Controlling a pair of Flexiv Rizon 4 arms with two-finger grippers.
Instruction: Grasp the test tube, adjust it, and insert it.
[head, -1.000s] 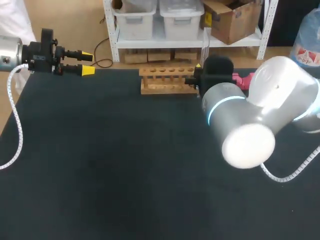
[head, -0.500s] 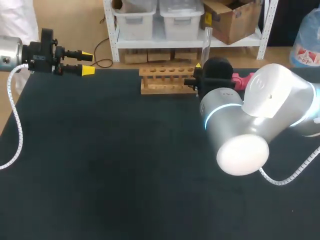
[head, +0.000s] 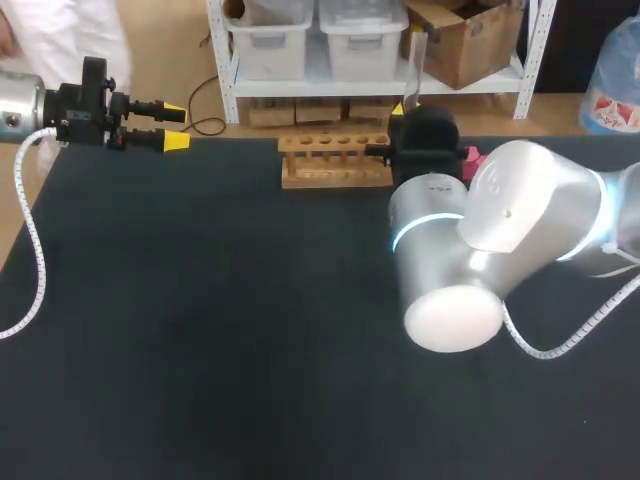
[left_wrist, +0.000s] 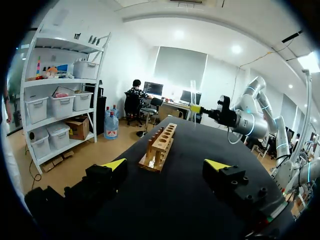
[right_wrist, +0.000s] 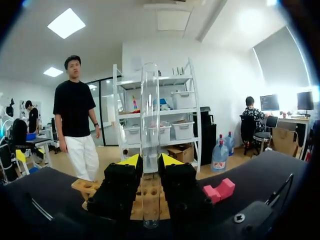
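Left gripper (head: 173, 126) sits at the far-left edge of the table (head: 200, 330). Its 2 fingers are spread with nothing between them. Broad bare tabletop separates it from the wooden rack (head: 335, 160) at the far edge; the left wrist view shows the rack end-on.

Head view hides most of the right gripper's (head: 404, 112) fingers behind its own body. The right wrist view shows both tips clamped on the test tube (right_wrist: 150, 140). The tube is clear glass, upright, at the rack's right end. 1 pink block (right_wrist: 220, 190) lies near.
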